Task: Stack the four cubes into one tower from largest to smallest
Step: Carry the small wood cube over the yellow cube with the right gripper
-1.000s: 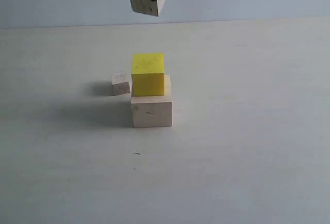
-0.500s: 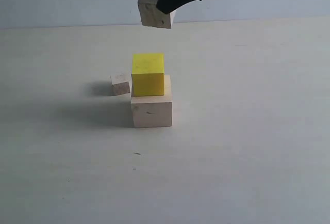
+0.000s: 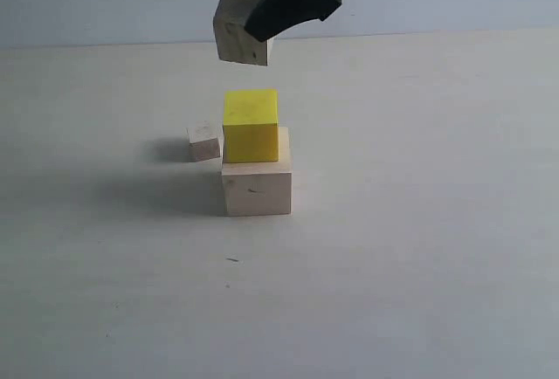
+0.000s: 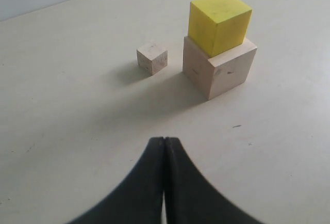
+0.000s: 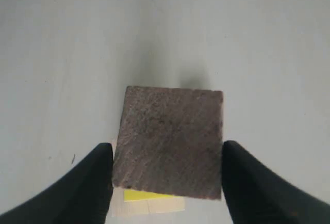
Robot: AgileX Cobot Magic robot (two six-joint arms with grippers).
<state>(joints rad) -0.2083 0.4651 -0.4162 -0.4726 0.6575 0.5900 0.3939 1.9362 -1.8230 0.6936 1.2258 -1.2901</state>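
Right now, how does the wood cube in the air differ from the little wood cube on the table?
The held cube hangs tilted over the yellow cube, clamped between the right arm's fingers. The little cube sits flat on the table, ungripped, beside the large cube without touching it. The held cube also looks bigger than the little cube. Both are pale bare wood.
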